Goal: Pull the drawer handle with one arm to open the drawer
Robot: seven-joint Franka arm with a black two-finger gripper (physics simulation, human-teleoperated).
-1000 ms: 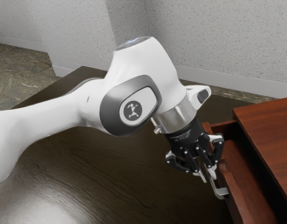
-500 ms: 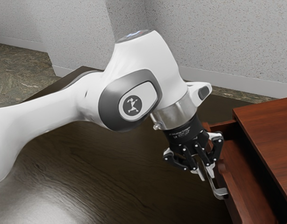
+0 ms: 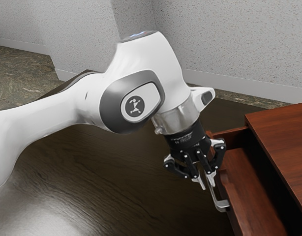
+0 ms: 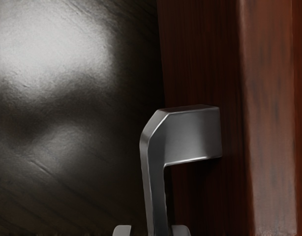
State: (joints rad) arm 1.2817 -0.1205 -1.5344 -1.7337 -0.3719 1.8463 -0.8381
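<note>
Exterior view shows the grey metal drawer handle [image 3: 218, 199] standing off the front panel of the reddish-brown wooden drawer [image 3: 244, 191], with its upper end inside the black two-finger hand [image 3: 208, 180]. The hand is loosely around the handle, a white-tipped finger on each side of the bar, and the rest of the bar runs down past the fingertips. The drawer sits partly out of the reddish-brown wooden cabinet [image 3: 284, 132], its side wall and dark interior exposed. The white arm [image 3: 52, 123] reaches in from the exterior view's left over the dark wood-grain counter [image 3: 92, 187]. In the wrist view the handle [image 4: 183, 137] rises between two fingertips [image 4: 122, 230], its bent end meeting the drawer [image 4: 200, 59].
</note>
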